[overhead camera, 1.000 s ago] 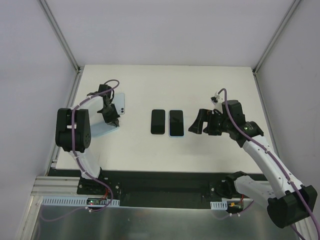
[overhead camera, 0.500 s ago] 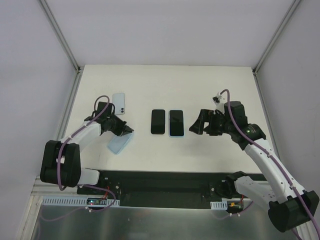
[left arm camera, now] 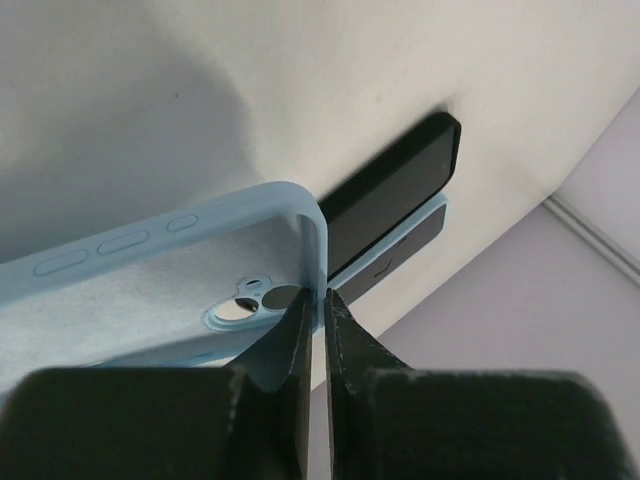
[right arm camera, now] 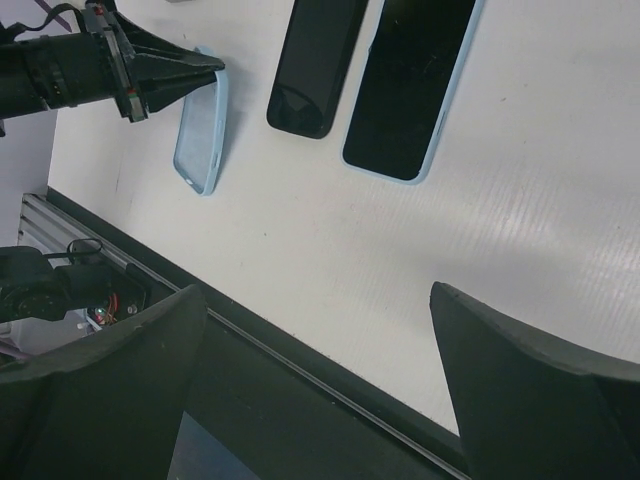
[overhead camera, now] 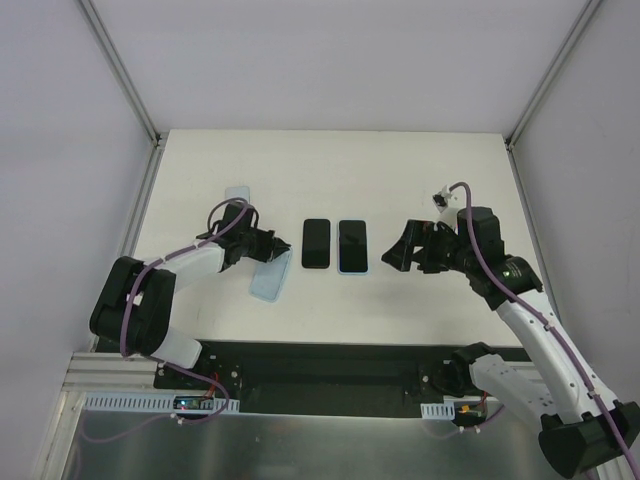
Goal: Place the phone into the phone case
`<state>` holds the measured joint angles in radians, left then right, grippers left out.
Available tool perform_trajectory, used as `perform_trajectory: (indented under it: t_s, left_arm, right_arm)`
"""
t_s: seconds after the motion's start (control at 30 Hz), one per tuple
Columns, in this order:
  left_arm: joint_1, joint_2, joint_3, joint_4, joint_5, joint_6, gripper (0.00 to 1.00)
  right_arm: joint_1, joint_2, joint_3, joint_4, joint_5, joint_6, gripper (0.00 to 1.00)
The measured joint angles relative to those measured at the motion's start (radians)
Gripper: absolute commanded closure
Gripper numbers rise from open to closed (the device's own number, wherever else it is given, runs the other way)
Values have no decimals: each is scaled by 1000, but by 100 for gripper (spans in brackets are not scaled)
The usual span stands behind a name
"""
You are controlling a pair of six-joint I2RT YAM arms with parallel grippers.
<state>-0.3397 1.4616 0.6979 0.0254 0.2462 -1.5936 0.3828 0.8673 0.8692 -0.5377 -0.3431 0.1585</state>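
The left gripper [overhead camera: 270, 250] has its two fingers [left arm camera: 350, 345] pressed together on the rim of the light-blue phone case [overhead camera: 268, 282]. It pinches the case at the end with the camera cutout. The case's hollow inside is turned up, and from where I stand I cannot tell whether its far end rests on the table [overhead camera: 330, 170]. The black phone [overhead camera: 316, 243] lies flat at about 2 o'clock of the case, near it but apart, its screen dark. Just beside it at 3 o'clock lies a second phone [overhead camera: 352, 246] with a blue rim around it, and the two are almost touching. Further out at 3 o'clock, the right gripper [overhead camera: 398, 250] hovers near that pair with its jaws spread wide, gripping nothing. Both arms reach in from the 6 o'clock edge of the table.
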Motion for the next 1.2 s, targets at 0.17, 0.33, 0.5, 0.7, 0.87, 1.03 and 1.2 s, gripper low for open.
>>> perform_trajectory:
  t_s: [0.17, 0.33, 0.5, 0.7, 0.87, 1.03, 1.2]
  left_arm:
    - [0, 51, 0, 43, -36, -47, 52]
    - [1, 50, 2, 71, -63, -47, 1]
    - [39, 72, 183, -56, -64, 180, 1]
    - [154, 161, 612, -288, -92, 629, 1]
    - [233, 270, 761, -463, -164, 943, 1]
    - [241, 458, 892, -591, -213, 1175, 1]
    - [240, 546, 912, -657, -233, 1288, 1]
  right_arm:
    - [0, -19, 0, -13, 16, -14, 4]
    - [0, -19, 0, -48, 35, -26, 4]
    - [0, -18, 2, -63, 47, -32, 4]
    - [0, -18, 25, -80, 53, -33, 4]
    - [0, -16, 43, -81, 58, -32, 4]
    - [0, -8, 47, -87, 63, -31, 4]
    - [0, 5, 54, -99, 71, -29, 4]
